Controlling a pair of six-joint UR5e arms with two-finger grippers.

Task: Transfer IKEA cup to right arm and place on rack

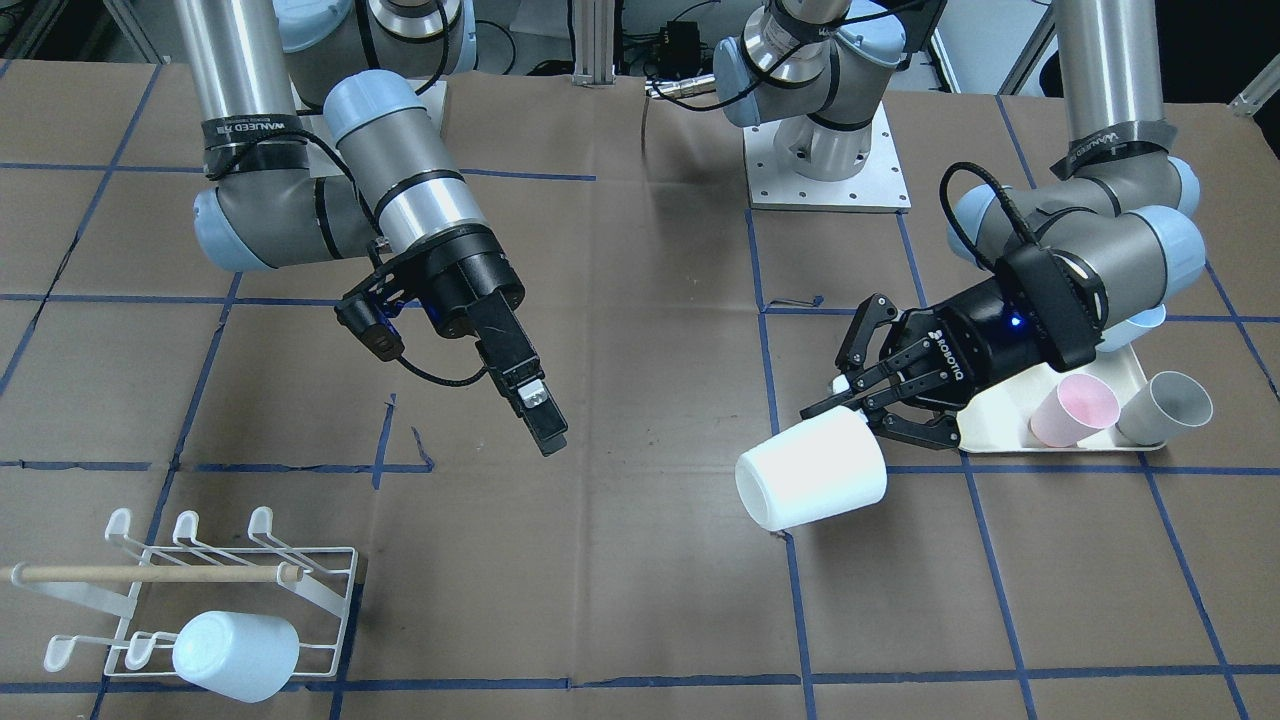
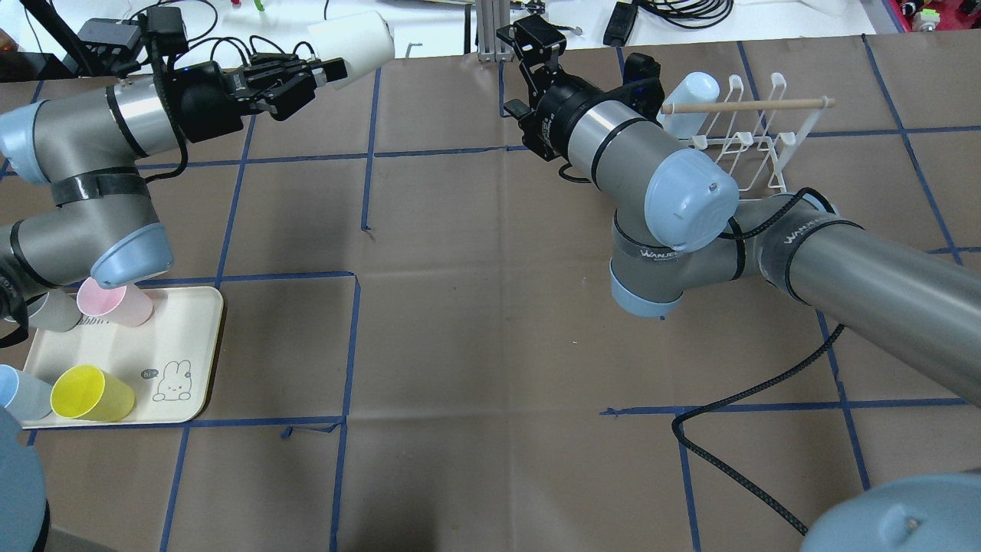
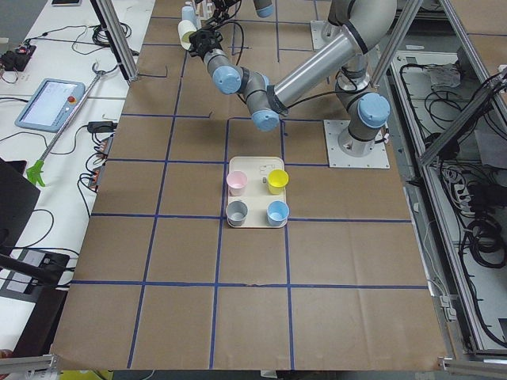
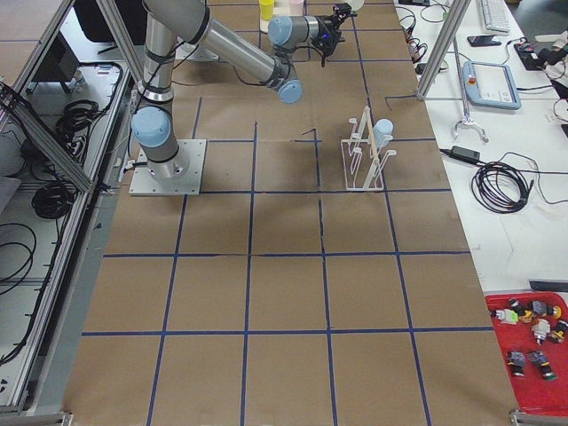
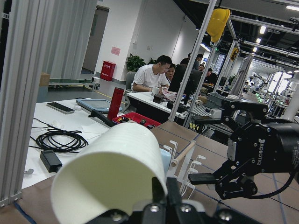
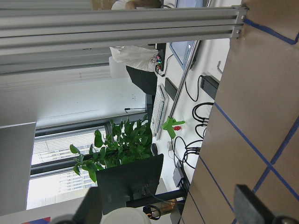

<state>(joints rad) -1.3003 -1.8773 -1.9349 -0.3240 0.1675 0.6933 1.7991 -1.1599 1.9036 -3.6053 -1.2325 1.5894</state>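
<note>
My left gripper [image 1: 848, 405] is shut on a white IKEA cup [image 1: 810, 468] and holds it on its side above the table; the cup also shows in the overhead view [image 2: 356, 42] and fills the left wrist view [image 5: 112, 177]. My right gripper [image 1: 548, 430] is open and empty, in the air some way from the cup, its jaws spread in the left wrist view [image 5: 208, 142]. The white wire rack [image 1: 320, 580] with a wooden dowel stands on the table beyond the right gripper [image 2: 529, 34]. It also shows in the overhead view [image 2: 755, 142].
A pale blue cup [image 1: 235, 655] hangs upturned on a rack peg. A cream tray [image 2: 184, 345] near the left arm's base holds pink [image 2: 115, 303], yellow [image 2: 92, 392], grey and blue cups. A black cable [image 2: 736, 399] trails from the right arm.
</note>
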